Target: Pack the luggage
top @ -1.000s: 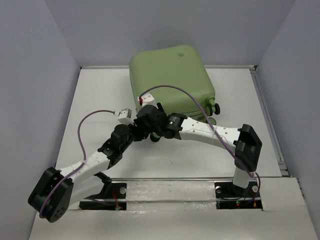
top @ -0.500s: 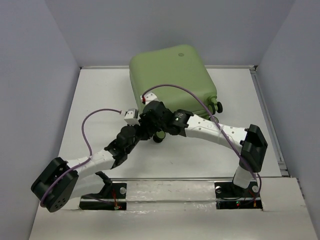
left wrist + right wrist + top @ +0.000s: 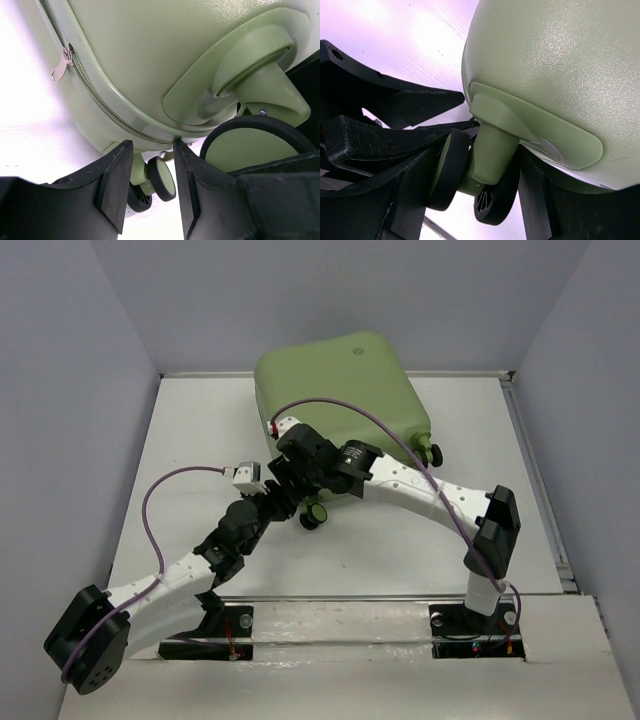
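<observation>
White table [image 3: 200, 440]; right hand [image 3: 475, 180] grips a caster wheel [image 3: 447, 170] of the luggage [image 3: 340, 390], left hand [image 3: 150, 150] half open, empty

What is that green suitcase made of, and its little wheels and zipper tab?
The luggage looks like hard moulded plastic: pale green, finely pebbled, with a soft sheen. The wheels seem green plastic hubs with black, matte, probably rubber tyres. The zipper pull looks like dull pale metal, though painted plastic is possible.
</observation>
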